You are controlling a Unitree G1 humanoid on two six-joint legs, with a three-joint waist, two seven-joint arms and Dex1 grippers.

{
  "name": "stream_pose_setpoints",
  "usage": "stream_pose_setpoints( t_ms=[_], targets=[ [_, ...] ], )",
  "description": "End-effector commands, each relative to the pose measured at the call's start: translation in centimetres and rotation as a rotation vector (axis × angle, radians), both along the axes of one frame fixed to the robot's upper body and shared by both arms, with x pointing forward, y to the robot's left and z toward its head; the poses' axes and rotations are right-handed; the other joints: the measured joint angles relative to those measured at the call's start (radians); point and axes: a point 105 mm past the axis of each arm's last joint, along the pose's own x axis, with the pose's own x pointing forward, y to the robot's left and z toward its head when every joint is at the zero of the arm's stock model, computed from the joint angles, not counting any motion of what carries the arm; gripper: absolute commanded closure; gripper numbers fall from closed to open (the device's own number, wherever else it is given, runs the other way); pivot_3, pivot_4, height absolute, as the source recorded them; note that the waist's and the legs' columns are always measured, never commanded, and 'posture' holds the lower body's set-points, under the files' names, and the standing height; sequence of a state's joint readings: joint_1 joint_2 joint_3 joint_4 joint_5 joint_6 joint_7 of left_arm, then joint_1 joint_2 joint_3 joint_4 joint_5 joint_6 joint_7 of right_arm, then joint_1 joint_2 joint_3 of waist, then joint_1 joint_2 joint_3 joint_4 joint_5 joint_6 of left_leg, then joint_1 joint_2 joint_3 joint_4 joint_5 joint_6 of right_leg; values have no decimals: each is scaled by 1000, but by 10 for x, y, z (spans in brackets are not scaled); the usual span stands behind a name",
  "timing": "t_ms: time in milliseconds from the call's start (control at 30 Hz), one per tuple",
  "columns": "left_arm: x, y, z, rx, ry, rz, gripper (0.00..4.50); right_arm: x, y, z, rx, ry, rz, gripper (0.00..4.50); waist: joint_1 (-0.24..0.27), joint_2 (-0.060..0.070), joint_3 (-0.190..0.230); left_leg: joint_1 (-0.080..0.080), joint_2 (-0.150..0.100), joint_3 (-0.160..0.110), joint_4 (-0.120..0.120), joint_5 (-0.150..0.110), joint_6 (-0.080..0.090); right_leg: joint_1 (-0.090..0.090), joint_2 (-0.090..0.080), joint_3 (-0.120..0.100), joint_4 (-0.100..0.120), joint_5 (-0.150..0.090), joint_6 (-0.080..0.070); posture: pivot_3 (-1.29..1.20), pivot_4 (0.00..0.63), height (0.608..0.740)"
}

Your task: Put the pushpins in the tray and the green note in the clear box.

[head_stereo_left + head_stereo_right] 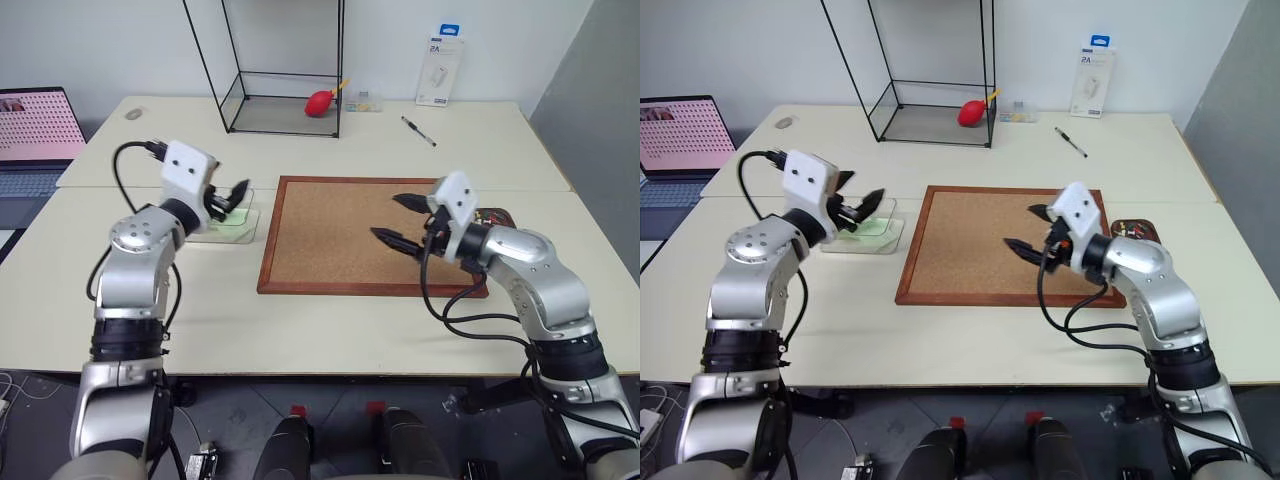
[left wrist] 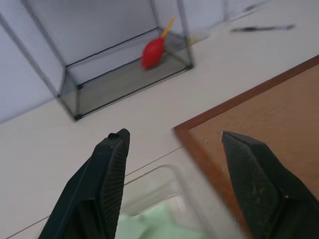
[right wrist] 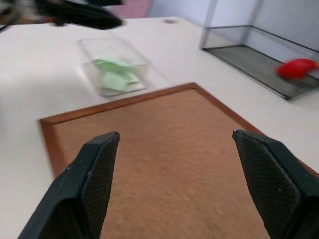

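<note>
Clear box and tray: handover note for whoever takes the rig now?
Left gripper: open, empty, above the clear box.
Right gripper: open, empty, over the corkboard.
Green note: lying in the clear box, so that part looks done.
Tray: at the corkboard's right edge, behind the right arm; something small lies in it, too small to identify.
Left: confirm both pushpins are in the tray; none visible on the corkboard.

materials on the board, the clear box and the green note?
Large wood-framed board: looks like cork, a matte speckled tan face, in a reddish-brown frame with a wood look.
Shallow clear box: likely hard plastic, see-through with glossy rounded walls.
Pale green note inside it: thin matte paper, apparently creased.
</note>
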State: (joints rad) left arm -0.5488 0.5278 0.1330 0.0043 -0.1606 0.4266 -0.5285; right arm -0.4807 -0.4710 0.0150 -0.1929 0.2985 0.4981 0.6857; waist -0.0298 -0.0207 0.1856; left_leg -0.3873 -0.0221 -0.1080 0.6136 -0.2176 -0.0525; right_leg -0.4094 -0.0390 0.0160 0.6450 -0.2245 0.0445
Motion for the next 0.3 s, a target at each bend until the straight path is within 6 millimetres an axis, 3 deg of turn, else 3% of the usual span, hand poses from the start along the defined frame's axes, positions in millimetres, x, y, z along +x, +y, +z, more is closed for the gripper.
stream_pose_setpoints(
  t_ms=[33,167,300],
  targets=[
    [-22,-32,5,-25,-31,-131,1414,-3,-33,4,107,-27,-143,659,0,0,0,0,0,0,0,0,0,0,0,0,0,0,0,0,150,740],
    [-36,-50,-24,-53,77,-229,1414,-12,-49,-21,118,15,-186,659,-4,0,0,2,0,1,0,0,0,1,1,1,1,0,0,0,150,740],
    [-44,-53,-46,-87,135,-246,1414,-15,-53,-37,96,35,-201,659,-7,0,0,5,1,2,0,0,0,3,2,2,1,0,0,0,150,740]
  ],
)
